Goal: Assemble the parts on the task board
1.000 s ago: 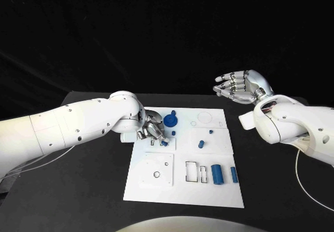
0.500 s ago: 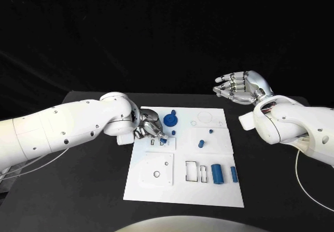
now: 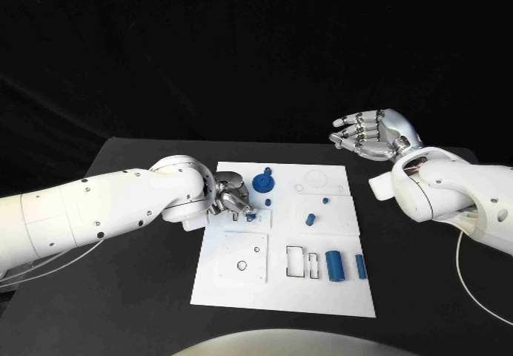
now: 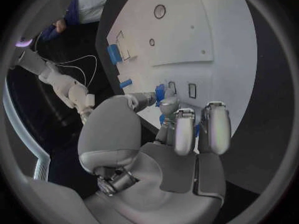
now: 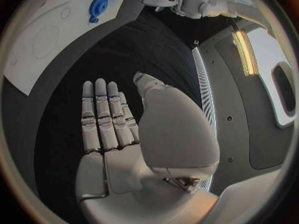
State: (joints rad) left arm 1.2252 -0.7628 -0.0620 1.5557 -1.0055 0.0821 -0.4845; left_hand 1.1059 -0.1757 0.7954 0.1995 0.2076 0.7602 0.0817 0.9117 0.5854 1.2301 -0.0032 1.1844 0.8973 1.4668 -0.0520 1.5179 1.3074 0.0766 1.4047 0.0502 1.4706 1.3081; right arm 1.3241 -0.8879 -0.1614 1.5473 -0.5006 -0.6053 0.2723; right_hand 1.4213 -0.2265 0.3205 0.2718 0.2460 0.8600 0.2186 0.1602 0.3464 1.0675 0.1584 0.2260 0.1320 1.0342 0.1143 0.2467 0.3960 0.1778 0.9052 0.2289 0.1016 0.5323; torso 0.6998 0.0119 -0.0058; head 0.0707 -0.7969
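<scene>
The task board (image 3: pixel 280 297) lay in the middle of the black table (image 3: pixel 128 297). On it were blue parts: a round disc (image 3: pixel 263 182) near its far edge, a small peg (image 3: pixel 309 219) at its middle, and a cylinder (image 3: pixel 334 267) beside a slimmer bar (image 3: pixel 359 266) toward its right side. The left robot hand (image 3: pixel 229 199) hovered at the board's left edge, fingers curled in, pinching a small blue part (image 4: pixel 160 90) above the board. The right robot hand (image 3: pixel 369 132) hovered beyond the board's far right corner, fingers straight and holding nothing.

white task board (image 3: pixel 321 293) — blue parts (image 3: pixel 333 266), black table (image 3: pixel 128 297)
</scene>
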